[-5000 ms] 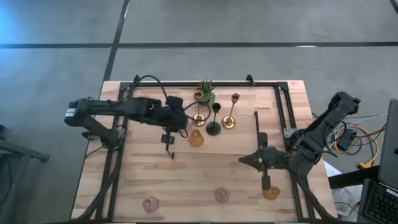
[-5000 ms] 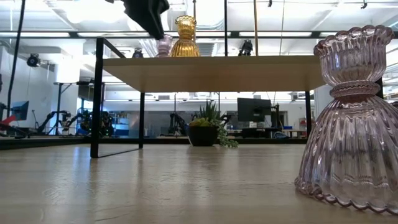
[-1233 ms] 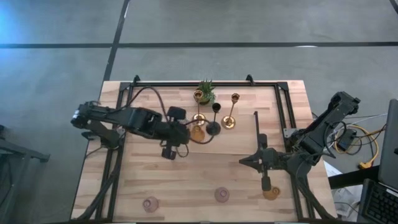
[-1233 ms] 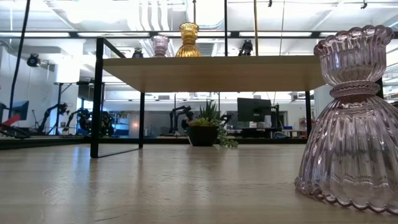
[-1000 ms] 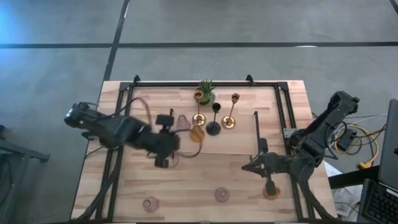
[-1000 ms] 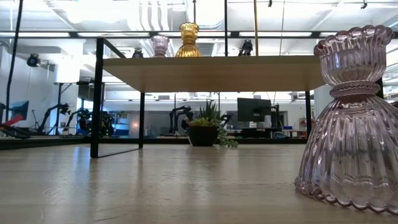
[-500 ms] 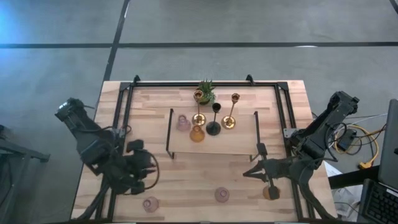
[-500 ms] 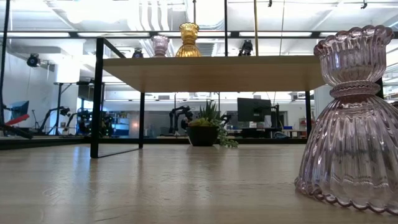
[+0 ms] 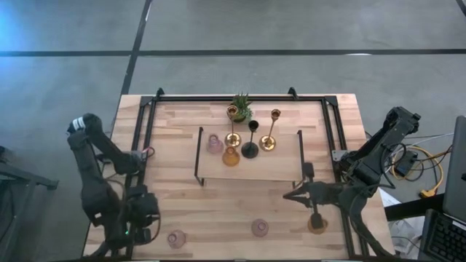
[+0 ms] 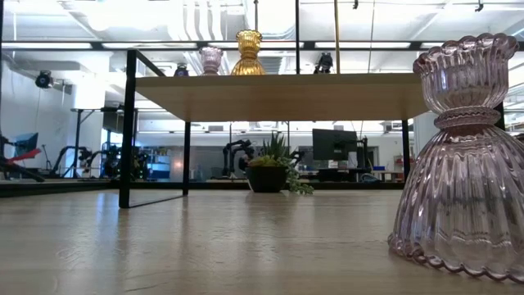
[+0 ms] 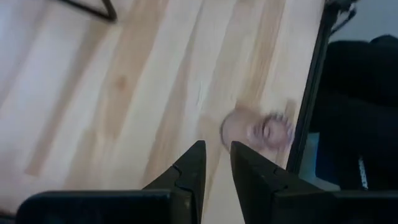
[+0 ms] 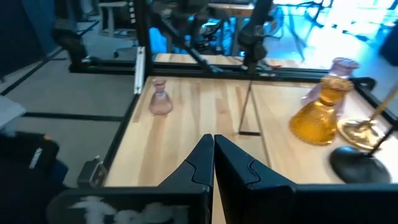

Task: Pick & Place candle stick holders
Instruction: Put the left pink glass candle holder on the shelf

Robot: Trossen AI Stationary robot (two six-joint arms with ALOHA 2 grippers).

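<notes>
The left gripper (image 9: pixel 140 224) hung low over the table's (image 9: pixel 175 196) near-left corner, fingers parted by a narrow gap and holding nothing. In its wrist view a pink holder (image 11: pixel 258 129) lay just beyond the fingertips, beside the black frame rail (image 11: pixel 309 106); in the high view this was the pink holder (image 9: pixel 175 238) nearest that corner. Judgement: the gripper was placed there to collect this holder next.

The right gripper (image 9: pixel 312 212) stood near the front-right corner, fingers pressed together and empty, just beside an amber holder (image 9: pixel 317 226). It appeared to be waiting.

On the raised shelf (image 9: pixel 277 169) stood those already placed — a pink holder (image 9: pixel 214 143), an amber one (image 9: pixel 230 157), a black stick (image 9: pixel 250 149), two gold sticks (image 9: pixel 233 137) (image 9: pixel 268 143) — with a potted plant (image 9: pixel 239 108) behind them. Presumably they were grouped there as the task's destination. A third pink holder (image 9: pixel 260 228) remained on the table, front centre — the one looming large and upright in the low view (image 10: pixel 460 156).

Orientation: every holder stood upright, long axis vertical, cup upward. The low view confirmed this for the near pink one and for the pink (image 10: pixel 210 60) and amber (image 10: pixel 249 52) tops showing above the shelf. The corner holder was blurred in the wrist view; its exact tilt could not be told, though from overhead it read as a round footprint, hence probably upright.
</notes>
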